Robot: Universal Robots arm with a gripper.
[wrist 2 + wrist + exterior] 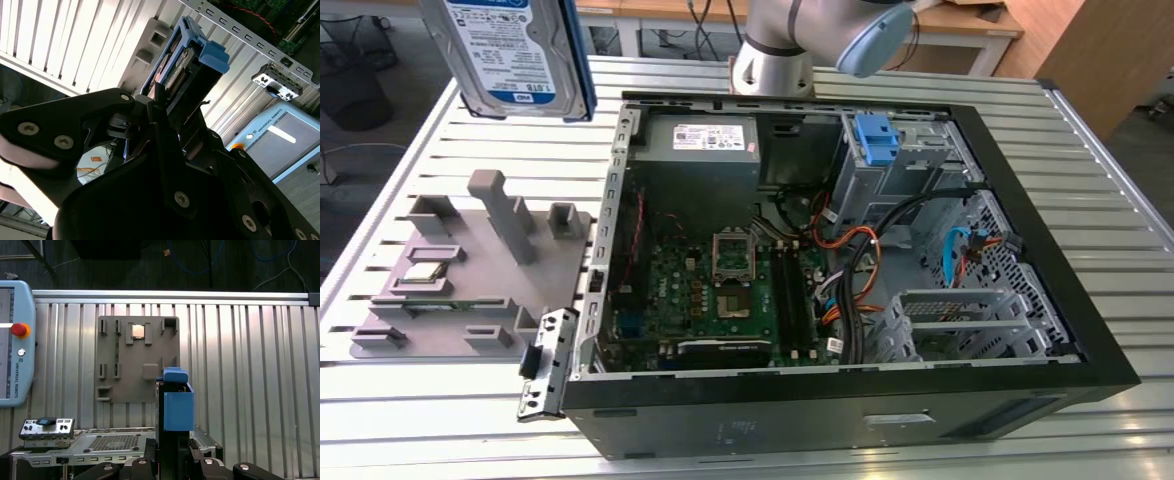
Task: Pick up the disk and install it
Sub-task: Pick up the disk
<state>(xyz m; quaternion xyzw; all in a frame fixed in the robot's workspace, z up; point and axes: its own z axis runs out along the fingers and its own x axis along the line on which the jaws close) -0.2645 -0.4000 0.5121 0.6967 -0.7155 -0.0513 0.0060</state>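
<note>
The disk point(514, 55), a flat silver-metal drive with a white-and-blue label in a blue plastic carrier, is raised above the ribbed aluminium worktop point(1121, 200) at the exterior view's left. Its upper part is cut off by the picture edge. In both wrist views the black hand point(160, 107) point(172, 452) is clamped on the disk and hides its lower end. A grey moulded fixture plate point(467, 270) lies on the worktop, left of the open black computer case point(1067, 300).

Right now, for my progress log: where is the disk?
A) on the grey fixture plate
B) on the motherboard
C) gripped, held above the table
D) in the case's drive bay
C: the gripper is clamped on the disk, which hangs above the table.
</note>
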